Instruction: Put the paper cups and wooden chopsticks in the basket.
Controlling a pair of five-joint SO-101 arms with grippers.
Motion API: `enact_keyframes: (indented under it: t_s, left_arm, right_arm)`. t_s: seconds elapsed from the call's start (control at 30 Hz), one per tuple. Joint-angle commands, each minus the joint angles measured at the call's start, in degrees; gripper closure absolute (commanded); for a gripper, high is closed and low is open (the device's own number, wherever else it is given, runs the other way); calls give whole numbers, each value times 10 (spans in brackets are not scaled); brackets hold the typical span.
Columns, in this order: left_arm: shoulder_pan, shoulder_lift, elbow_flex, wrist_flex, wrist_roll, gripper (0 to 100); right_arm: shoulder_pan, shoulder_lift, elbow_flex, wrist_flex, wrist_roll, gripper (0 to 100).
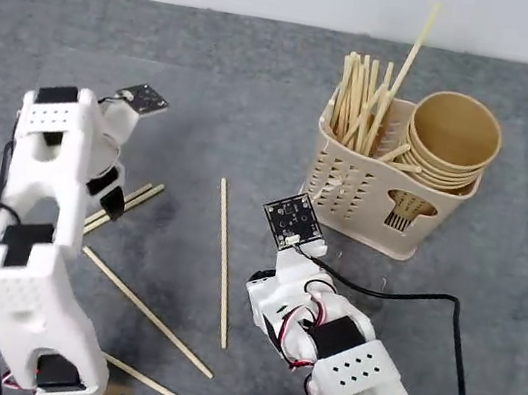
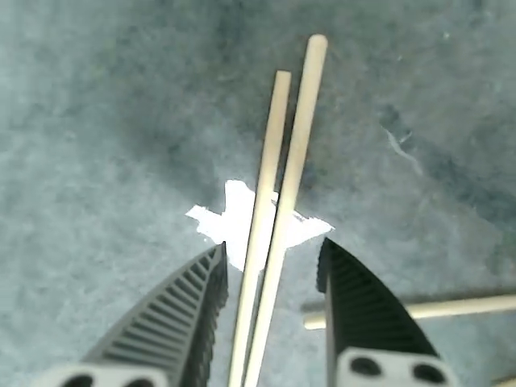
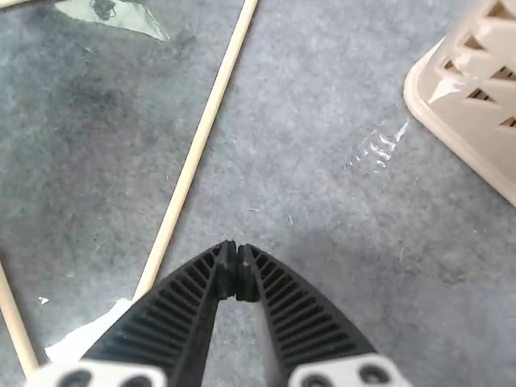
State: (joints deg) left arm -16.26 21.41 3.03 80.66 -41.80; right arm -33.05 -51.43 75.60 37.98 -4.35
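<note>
The left arm stands at the left of the surface, folded forward and pitched down. The left end effector is released, its jaws spread to either side of a pair of chopsticks that lie close together on the surface, over a white patch. Neither jaw clearly touches the pair.

The right arm rises from the near edge, right of centre, and leans towards the far side with its wrist bent down. The right end effector is clenched, tips together and grasping nothing, and it hangs just above bare surface. A single chopstick lies just beside it, between the two arms. Two more loose chopsticks lie slantwise near the left arm's base.

The basket stands at the far right, just beyond the right arm. A stack of paper cups fills its right compartment, and a bundle of chopsticks stands upright in its left one.
</note>
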Motion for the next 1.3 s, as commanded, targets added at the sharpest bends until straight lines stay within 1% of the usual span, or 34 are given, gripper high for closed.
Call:
enact_keyframes:
  t_s: [0.0,0.13,0.43,0.53,0.63,0.67,0.7,0.93,1.1,1.27]
  left_arm:
    - [-4,-72,51,-72,0,814]
    - [-4,-46,48,-84,0,784]
    - [-5,113,-63,-74,-4,789]
    - [-6,155,-108,-46,-25,852]
    - [-3,180,-143,6,-75,972]
    - [-1,185,-147,16,-86,994]
    - [2,190,-150,24,-90,984]
    - [5,183,-153,33,-90,988]
    - [7,110,-152,81,-79,988]
    - [7,41,-151,107,-79,988]
  right_arm:
    - [-6,-3,-4,-6,7,983]
    - [-4,-3,-4,-6,7,983]
    - [-4,-3,-4,-6,7,983]
    - [-4,-3,-4,-6,7,983]
    - [-4,-3,-4,-7,7,983]
    - [-4,-3,-4,-7,7,983]
    - [-4,-3,-4,-7,7,983]
    - [-4,-3,-4,-7,7,983]
    - [-4,-3,-4,-7,7,983]
    - [-4,-3,-4,-7,7,983]
